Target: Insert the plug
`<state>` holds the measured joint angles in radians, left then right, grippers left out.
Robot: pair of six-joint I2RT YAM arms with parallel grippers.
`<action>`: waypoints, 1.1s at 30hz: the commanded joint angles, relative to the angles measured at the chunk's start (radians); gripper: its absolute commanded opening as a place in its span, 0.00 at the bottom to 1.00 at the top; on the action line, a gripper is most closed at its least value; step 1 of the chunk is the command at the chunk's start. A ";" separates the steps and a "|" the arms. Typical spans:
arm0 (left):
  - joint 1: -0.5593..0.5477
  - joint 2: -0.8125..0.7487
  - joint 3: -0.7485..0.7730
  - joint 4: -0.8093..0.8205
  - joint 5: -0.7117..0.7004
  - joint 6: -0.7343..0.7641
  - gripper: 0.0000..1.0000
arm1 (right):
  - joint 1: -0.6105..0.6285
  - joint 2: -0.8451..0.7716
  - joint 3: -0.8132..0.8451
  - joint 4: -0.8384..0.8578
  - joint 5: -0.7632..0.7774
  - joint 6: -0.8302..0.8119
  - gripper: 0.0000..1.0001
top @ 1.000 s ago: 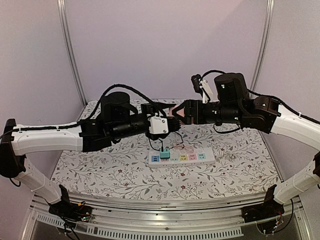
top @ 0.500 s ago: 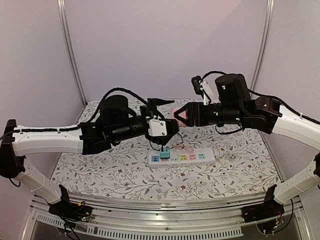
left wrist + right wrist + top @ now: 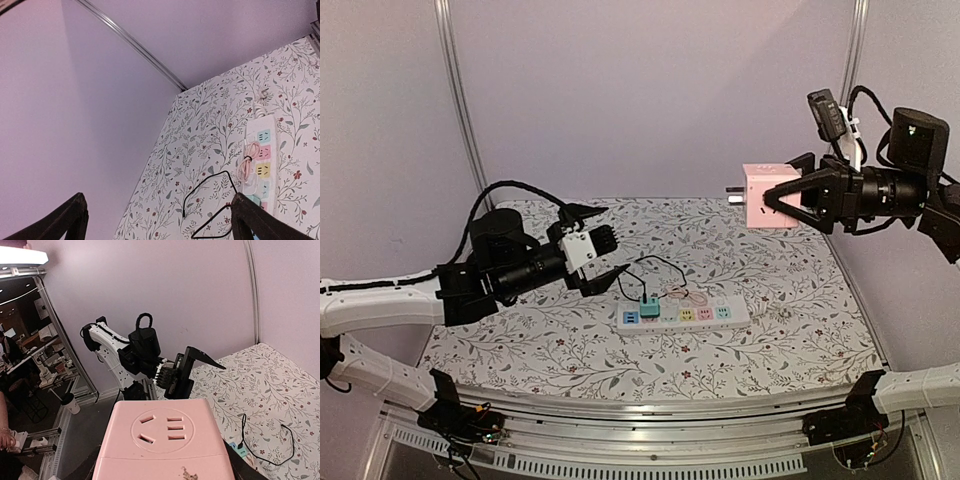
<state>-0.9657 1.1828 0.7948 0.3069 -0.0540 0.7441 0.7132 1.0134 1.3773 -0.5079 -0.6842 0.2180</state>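
A pink cube plug adapter (image 3: 757, 192) is held high at the right by my right gripper (image 3: 776, 200), which is shut on it. In the right wrist view the cube (image 3: 167, 440) fills the lower frame with its socket face toward the camera. The white power strip (image 3: 705, 315) lies on the floral table with a teal plug (image 3: 648, 305) in its left end. My left gripper (image 3: 617, 239) is open and empty, left of the strip and above the table. In the left wrist view its fingers (image 3: 249, 220) stand wide apart, with the strip (image 3: 263, 150) at the right.
A black cable (image 3: 655, 268) loops from the teal plug, and it also shows in the left wrist view (image 3: 212, 190). A coiled pink cable (image 3: 686, 295) lies against the strip's far side. Purple walls and metal posts enclose the floral table (image 3: 520, 330).
The two grippers were close together above the strip. The right gripper has risen and swung right with the pink cube. The left arm has drawn back left and lower, with its jaws wide open.
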 commanded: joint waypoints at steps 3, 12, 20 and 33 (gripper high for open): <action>0.004 -0.066 -0.125 0.025 0.026 -0.071 1.00 | -0.009 0.047 0.046 -0.054 -0.137 -0.011 0.00; 0.028 -0.135 -0.226 0.017 0.046 -0.165 1.00 | -0.011 0.082 0.159 -0.292 0.338 0.121 0.00; 0.034 -0.181 -0.325 0.012 0.034 -0.324 1.00 | -0.009 0.210 0.215 -0.672 0.923 0.536 0.00; 0.114 -0.220 -0.467 0.121 -0.073 -0.705 0.99 | 0.042 0.597 0.206 -0.712 0.914 0.560 0.00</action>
<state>-0.8864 0.9852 0.3813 0.3885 -0.0505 0.2256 0.7349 1.5337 1.5715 -1.2198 0.2314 0.7712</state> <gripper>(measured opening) 0.995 0.606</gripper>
